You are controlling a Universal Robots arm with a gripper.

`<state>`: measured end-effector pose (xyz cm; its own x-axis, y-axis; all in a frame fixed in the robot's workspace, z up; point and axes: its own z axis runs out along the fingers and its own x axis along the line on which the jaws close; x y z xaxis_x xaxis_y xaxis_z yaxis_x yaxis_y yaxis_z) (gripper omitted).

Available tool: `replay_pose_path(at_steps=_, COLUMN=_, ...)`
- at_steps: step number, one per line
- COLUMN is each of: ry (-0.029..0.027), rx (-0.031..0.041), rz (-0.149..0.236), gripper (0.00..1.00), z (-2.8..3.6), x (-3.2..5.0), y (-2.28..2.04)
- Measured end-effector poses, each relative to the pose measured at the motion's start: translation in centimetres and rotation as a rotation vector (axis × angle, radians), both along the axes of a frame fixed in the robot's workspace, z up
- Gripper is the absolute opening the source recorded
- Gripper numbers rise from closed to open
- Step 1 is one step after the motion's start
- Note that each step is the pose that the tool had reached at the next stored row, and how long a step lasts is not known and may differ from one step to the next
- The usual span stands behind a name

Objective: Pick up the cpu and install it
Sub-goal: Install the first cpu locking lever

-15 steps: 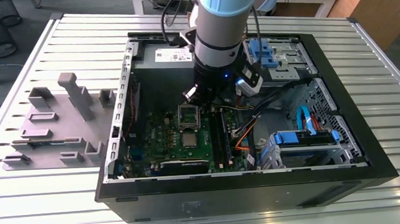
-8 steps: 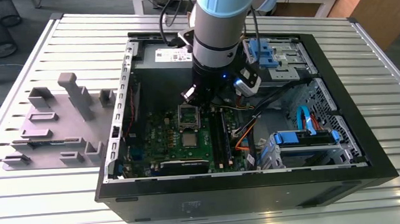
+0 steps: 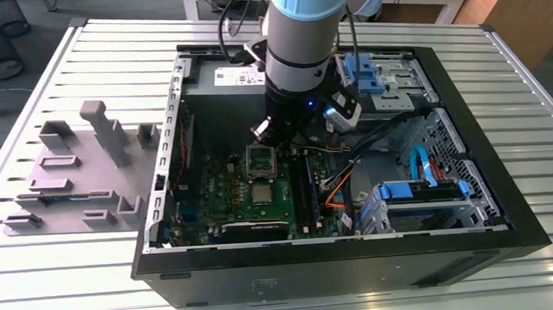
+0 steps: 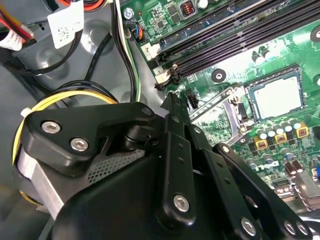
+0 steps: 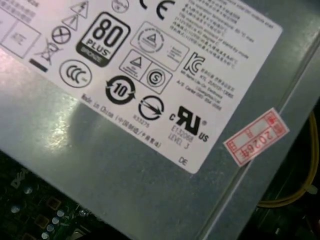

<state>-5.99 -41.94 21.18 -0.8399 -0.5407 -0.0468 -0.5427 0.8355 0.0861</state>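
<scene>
Upper right, second wrist view, cpu: seated flat on motherboard; load frame swung open for access.
Gripper: hovering nearby; shut, holding nothing.

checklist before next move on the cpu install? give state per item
1. cpu sits in the socket on the green board, metal top up: ok.
2. cpu flush and correctly oriented: cannot tell.
3. Socket frame open, not over the cpu: ok.
4. Gripper apart from the cpu, up by the frame: ok.
5. Gripper carrying anything: no.
6. Orange cables lie off the socket: ok.
</scene>
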Motion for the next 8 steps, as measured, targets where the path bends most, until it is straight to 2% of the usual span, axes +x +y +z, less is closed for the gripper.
replay_pose_path(at_steps=4, ry=-0.0074, rx=0.0004, rz=0.011, gripper=0.11, z=0.33, x=-0.10, y=-0.07)
replay_pose_path(at_steps=8, ry=-0.0080, rx=0.0004, rz=0.012, gripper=0.11, z=0.33, x=-0.11, y=-0.09)
